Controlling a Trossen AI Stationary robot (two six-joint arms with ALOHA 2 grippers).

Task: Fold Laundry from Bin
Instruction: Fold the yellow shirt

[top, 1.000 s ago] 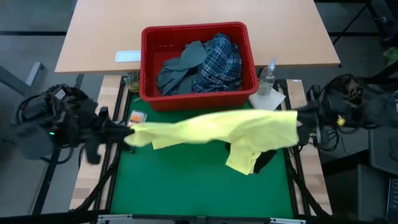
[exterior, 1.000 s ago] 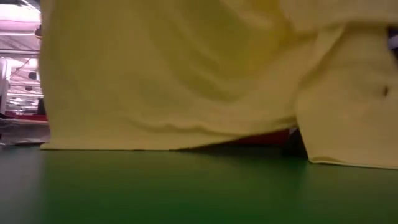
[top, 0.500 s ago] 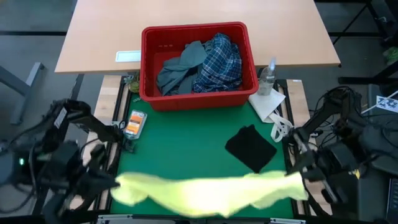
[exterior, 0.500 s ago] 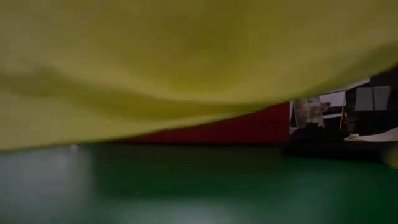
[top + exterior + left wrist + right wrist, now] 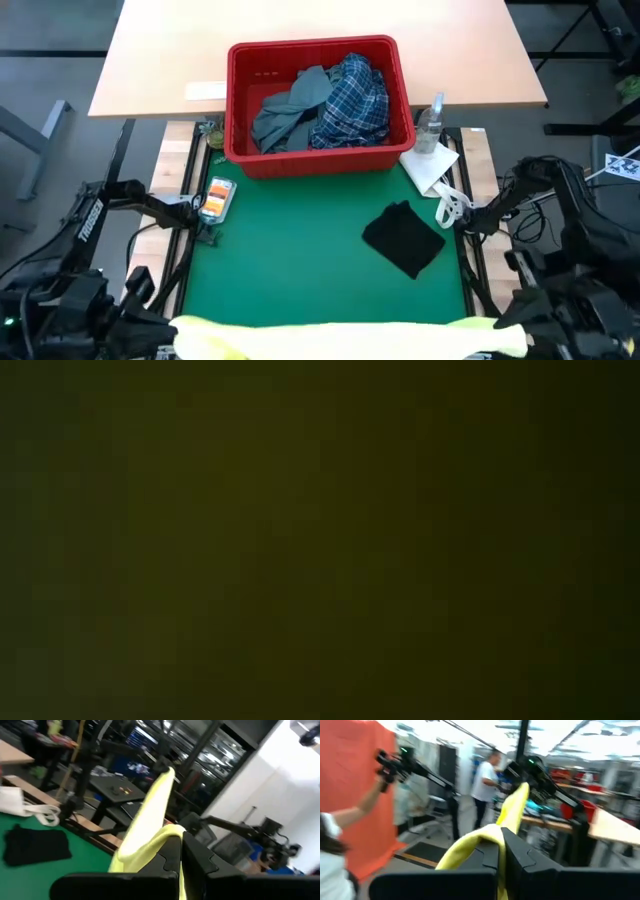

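The small yellow garment (image 5: 350,337) stretches as a narrow band along the table's near edge, held between my left gripper (image 5: 172,330) and my right gripper (image 5: 518,340), both shut on its ends. The low view is dark. The red bin (image 5: 240,100) stands at the far side of the green mat (image 5: 290,260) and holds a grey-blue garment (image 5: 285,108) and a plaid shirt (image 5: 355,100). A dark navy garment (image 5: 403,238) lies flat on the mat at the right. My left gripper pinches the yellow garment's left end (image 5: 159,836) between its two fingers, which point about level. Bunched cloth runs from the fingers toward the other arm in a straight band (image 5: 152,805). How many layers are held, I cannot tell. My right gripper pinches the garment's right end (image 5: 481,836) between its two fingers, pointing about level. A bunched fold bulges beside the fingers, and the cloth runs on in a straight band (image 5: 516,802) toward the left arm.
A white cloth item with straps and a clear spray bottle (image 5: 430,120) sit right of the bin. A small orange item (image 5: 216,195) lies at the mat's left edge. A person (image 5: 482,775) stands in the room, and an arm (image 5: 355,805) shows nearer.
Both grippers have gone from just in front of the bin toward the table's near edge, carrying the yellow garment stretched between them. Its hanging part has left the mat, uncovering the dark navy garment. The low view has gone from yellow cloth to dark.
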